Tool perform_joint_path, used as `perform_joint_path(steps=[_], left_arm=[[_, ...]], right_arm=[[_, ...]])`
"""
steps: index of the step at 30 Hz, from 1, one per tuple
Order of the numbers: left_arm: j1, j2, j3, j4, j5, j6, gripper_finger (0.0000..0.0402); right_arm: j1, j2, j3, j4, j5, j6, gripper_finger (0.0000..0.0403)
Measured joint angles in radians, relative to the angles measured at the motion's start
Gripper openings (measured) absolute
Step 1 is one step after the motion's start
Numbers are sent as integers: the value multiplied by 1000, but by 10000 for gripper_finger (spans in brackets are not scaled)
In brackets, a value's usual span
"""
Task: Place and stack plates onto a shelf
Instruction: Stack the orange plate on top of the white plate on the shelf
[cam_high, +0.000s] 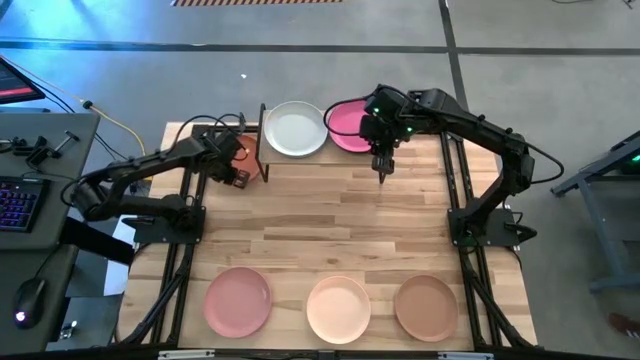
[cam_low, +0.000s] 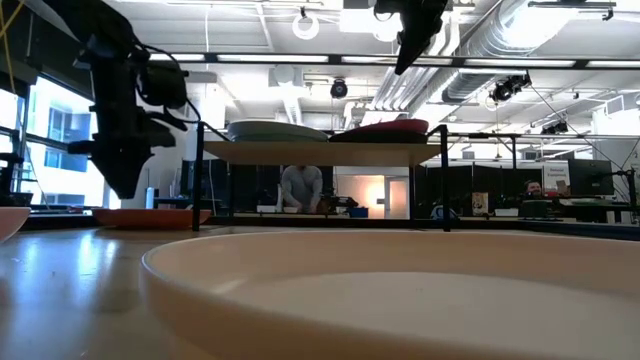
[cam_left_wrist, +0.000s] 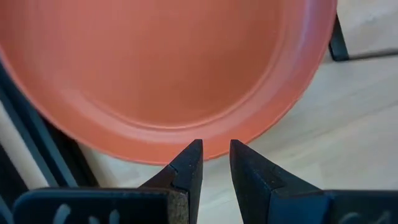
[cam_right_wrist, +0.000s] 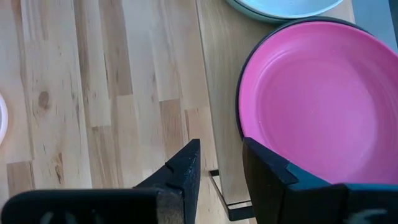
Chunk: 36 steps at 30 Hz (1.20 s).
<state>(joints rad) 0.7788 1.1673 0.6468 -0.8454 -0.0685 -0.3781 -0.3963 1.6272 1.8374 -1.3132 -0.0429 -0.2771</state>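
Observation:
The shelf (cam_low: 320, 152) stands at the table's far edge. On it lie a pale mint plate (cam_high: 295, 130) and a magenta plate (cam_right_wrist: 305, 106); the magenta one rests on a dark grey plate whose rim (cam_right_wrist: 238, 112) shows. An orange plate (cam_left_wrist: 168, 68) lies flat on the table left of the shelf. My left gripper (cam_left_wrist: 216, 155) hangs over its rim, fingers narrowly open and pointing down. My right gripper (cam_right_wrist: 221, 162) is open above the shelf's near edge beside the magenta plate, clear of it. Pink (cam_high: 238, 300), cream (cam_high: 338, 307) and tan-brown (cam_high: 427, 305) plates lie along the near edge.
Bare wooden tabletop (cam_high: 330, 215) lies between the shelf and the near row of plates. The black arm frames (cam_high: 185, 250) stand along both sides of the table. In the low view, people (cam_low: 302, 188) show in the room behind the shelf.

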Motion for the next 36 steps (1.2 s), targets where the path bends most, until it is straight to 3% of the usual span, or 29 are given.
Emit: perform_joint_path(steps=[6, 36], left_arm=[[0, 45, 0, 5, 36, 109, 71], [-30, 88, 0, 5, 90, 144, 72]], right_arm=[[0, 0, 0, 0, 0, 0, 99], [0, 0, 0, 1, 1, -15, 99]])
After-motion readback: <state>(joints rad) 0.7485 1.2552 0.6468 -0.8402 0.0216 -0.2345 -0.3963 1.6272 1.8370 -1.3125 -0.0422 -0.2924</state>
